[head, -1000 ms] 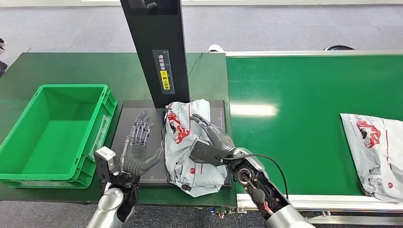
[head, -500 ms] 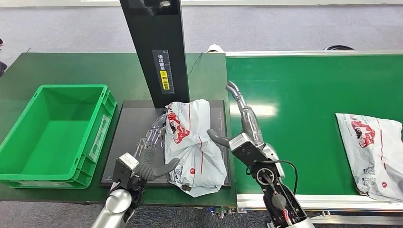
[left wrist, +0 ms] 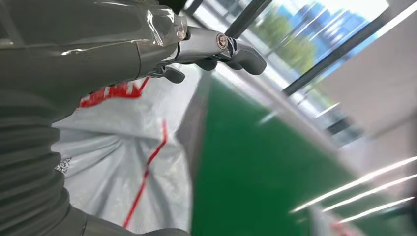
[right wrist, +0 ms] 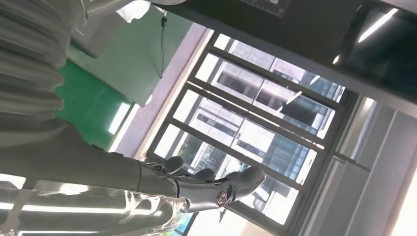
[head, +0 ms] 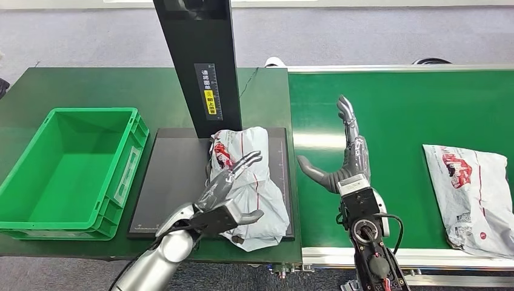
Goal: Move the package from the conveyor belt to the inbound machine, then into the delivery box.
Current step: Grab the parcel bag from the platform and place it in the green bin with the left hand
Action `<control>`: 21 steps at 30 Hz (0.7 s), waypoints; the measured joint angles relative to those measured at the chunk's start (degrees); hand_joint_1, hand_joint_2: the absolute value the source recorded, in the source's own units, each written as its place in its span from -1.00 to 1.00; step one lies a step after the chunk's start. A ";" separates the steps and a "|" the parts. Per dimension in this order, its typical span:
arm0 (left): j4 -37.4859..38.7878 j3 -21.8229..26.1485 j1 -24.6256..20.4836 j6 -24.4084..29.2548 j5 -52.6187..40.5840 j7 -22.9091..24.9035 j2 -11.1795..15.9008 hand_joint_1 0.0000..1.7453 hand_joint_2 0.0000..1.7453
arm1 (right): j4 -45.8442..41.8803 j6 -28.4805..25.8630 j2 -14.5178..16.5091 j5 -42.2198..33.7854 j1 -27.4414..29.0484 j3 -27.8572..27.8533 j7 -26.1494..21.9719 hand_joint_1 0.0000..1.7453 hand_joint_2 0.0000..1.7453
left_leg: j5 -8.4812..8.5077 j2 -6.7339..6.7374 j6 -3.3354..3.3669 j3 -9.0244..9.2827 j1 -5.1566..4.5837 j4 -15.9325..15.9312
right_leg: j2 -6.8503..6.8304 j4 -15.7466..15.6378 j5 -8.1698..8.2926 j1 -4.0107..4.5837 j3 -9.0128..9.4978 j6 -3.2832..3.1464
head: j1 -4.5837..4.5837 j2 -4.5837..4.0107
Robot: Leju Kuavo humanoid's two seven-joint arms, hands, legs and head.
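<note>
On the inbound machine point(head: 176, 176), the package point(head: 245, 182) now lies released; the right hand point(head: 345, 160) has lifted away, fingers spread and empty. The left hand point(head: 227, 197) has moved onto it, open, ready to carry it to the delivery box point(head: 130, 157).

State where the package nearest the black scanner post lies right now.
In the head view the package lies on the dark scanner plate, at the foot of the black post, right of the green box, with the left hand over it.

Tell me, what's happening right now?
Right hand open above the belt. Left hand on the package, grip unclear. Package on scanner plate. Bin path clear.
</note>
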 joint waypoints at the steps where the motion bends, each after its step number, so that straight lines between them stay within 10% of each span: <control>1: 1.95 -0.52 -1.45 -0.68 -0.73 1.93 -0.11 -1.00 1.00 | -0.01 0.15 0.10 0.01 0.12 -0.38 0.01 -1.00 1.00 | 0.01 0.00 0.01 0.00 0.00 0.00 | 0.00 0.00 0.01 0.00 0.00 0.00 | -0.01 0.00; 15: 26.35 -1.77 -14.67 -5.38 -2.06 11.65 -3.31 -0.97 1.00 | 0.21 0.07 0.69 0.05 1.78 -3.79 2.26 -1.00 1.00 | 0.02 -0.01 0.01 0.01 0.00 0.00 | -0.01 0.00 0.01 0.00 0.05 -0.01 | 0.00 0.00; 19: 29.66 -1.98 -16.57 -5.84 -2.21 11.63 -3.94 1.00 1.00 | 0.08 -0.04 0.73 0.16 2.39 -4.50 2.85 -1.00 1.00 | 0.03 -0.01 0.02 0.13 0.00 0.00 | -0.01 0.00 0.01 0.00 0.18 -0.01 | 0.00 0.00; 21: 30.63 -2.09 -17.23 -5.79 -2.23 11.56 -4.15 1.00 1.00 | -0.12 -0.19 0.74 0.25 2.71 -4.78 3.12 -1.00 1.00 | 0.03 -0.02 0.03 0.18 0.00 0.00 | -0.01 0.00 0.01 0.01 0.23 -0.01 | 0.00 0.00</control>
